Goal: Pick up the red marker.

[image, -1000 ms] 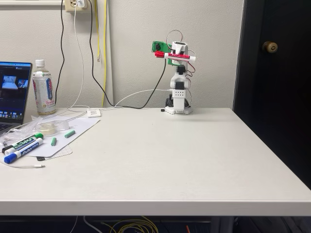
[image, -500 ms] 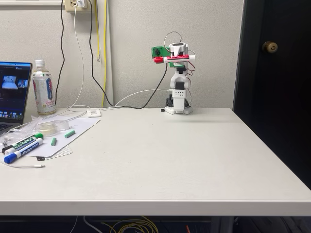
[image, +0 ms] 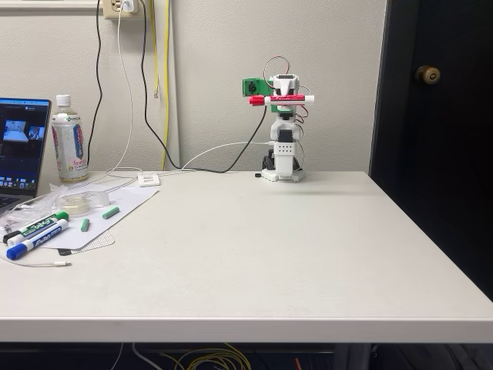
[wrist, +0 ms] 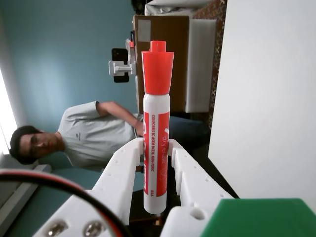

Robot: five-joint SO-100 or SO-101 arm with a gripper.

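The red marker is held level high above the table's back edge, on top of the folded white arm. My gripper is shut on its barrel. In the wrist view the red marker stands between the two white fingers, red cap pointing to the top of the picture, and my gripper clamps its white label part.
At the table's left lie a green-capped marker and a blue-capped marker on a white sheet, with a bottle and a laptop behind. A person sits across in the wrist view.
The marker in the gripper has turned from slightly tilted to level and shifted a little right and down as the wrist rotated.
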